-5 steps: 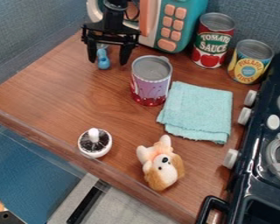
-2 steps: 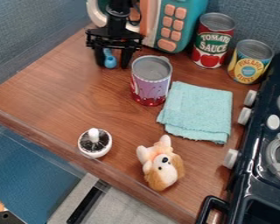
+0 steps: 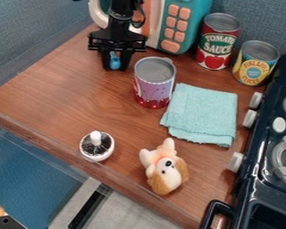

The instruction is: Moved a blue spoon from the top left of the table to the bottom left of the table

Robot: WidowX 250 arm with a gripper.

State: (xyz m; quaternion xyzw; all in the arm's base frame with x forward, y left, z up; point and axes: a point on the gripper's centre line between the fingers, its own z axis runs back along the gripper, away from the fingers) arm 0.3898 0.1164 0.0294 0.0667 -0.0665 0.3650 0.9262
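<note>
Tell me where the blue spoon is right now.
In the camera view, the blue spoon is at the table's upper left, between the gripper's fingers, left of the purple can.

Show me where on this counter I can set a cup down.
Widest: left of the purple can, down to the white brush. Smaller: between brush and teal cloth. Crowded: the far side, with gripper, blue spoon, toy microwave and red can.

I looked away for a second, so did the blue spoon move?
Yes, the blue spoon moved a little to the picture's right, closer to the purple can.
</note>
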